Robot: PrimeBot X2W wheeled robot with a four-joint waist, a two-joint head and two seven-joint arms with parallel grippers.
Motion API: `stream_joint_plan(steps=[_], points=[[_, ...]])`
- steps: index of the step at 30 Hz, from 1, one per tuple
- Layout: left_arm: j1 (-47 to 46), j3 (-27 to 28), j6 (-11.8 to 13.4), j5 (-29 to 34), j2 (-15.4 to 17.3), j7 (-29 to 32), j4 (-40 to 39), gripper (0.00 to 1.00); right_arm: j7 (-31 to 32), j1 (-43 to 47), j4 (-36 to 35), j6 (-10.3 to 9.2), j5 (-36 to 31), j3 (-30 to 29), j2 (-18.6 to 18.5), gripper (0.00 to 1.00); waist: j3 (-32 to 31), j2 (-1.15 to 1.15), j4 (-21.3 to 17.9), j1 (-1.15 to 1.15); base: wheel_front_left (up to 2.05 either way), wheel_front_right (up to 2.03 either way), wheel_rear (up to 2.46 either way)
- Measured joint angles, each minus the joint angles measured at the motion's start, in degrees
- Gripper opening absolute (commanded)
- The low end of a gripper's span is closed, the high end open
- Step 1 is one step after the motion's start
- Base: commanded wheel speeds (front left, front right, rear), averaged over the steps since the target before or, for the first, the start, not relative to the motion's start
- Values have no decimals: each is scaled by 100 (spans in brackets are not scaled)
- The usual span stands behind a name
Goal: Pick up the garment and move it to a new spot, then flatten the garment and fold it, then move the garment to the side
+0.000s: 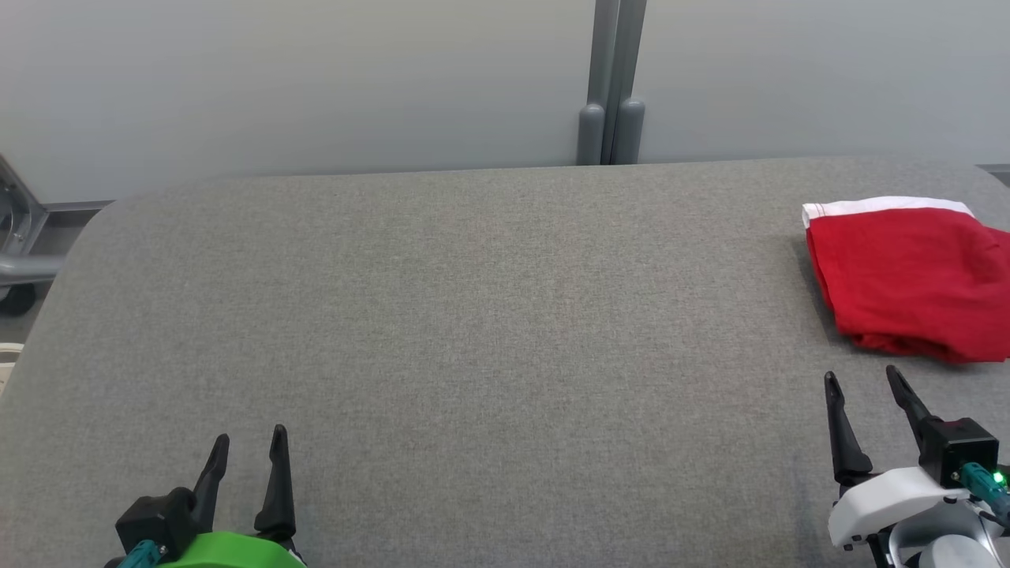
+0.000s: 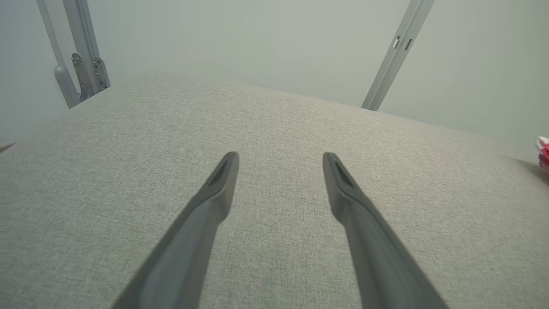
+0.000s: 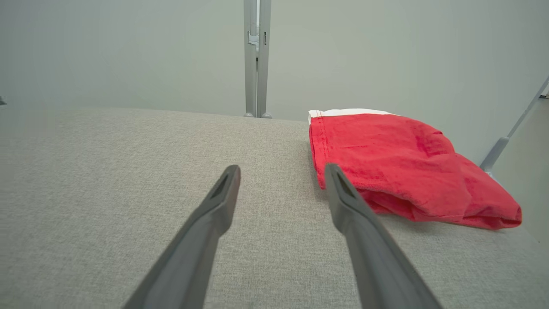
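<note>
Right claw [image 1: 861, 373] gapes; garment [image 1: 907, 276] cropped on right.

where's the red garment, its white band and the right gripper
red garment [image 1: 907, 276], head view, middle of the red cloth
white band [image 1: 884, 207], head view, middle of the strip along the garment's far edge
right gripper [image 1: 861, 373], head view, midway between its two fingertips

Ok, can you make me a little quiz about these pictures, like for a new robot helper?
1. Open or shut: how are the left fingers and the right fingers?
2. Which are nearer the red garment? A: left fingers. B: right fingers.
3. True or false: the garment hangs from the right fingers.
Key: 1 open; 2 B; 3 false.
</note>
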Motion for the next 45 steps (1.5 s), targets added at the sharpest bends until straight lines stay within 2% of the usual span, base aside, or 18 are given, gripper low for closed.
stream_joint_plan(steps=[7, 8, 15, 29, 45], points=[[0, 42, -21, 68, -64, 0, -11, 100, 0, 5, -69, -2, 1, 133, -51, 100, -16, 0, -149, 0, 0, 0, 0], [0, 44, -22, 83, -63, -1, -15, 0, 0, 8, -111, -2, 34, 245, -68, 0, -22, 0, -150, 0, 0, 0, 0], [152, 1, -20, 7, -108, 81, 268, 0, 87, 148, 163, 2, 168, 334, 114, 0, -24, 0, -154, 0, 0, 0, 0], [110, 166, -20, -1259, -170, 447, 136, 0, 475, 115, 125, 2, 1782, 265, 178, 0, -9, 0, -166, 0, 0, 0, 0], [-49, 334, -20, -2525, -215, 800, -31, 0, 838, -2, 51, 1, 3341, 196, 252, 0, 10, 0, -179, 0, 0, 0, 0]])
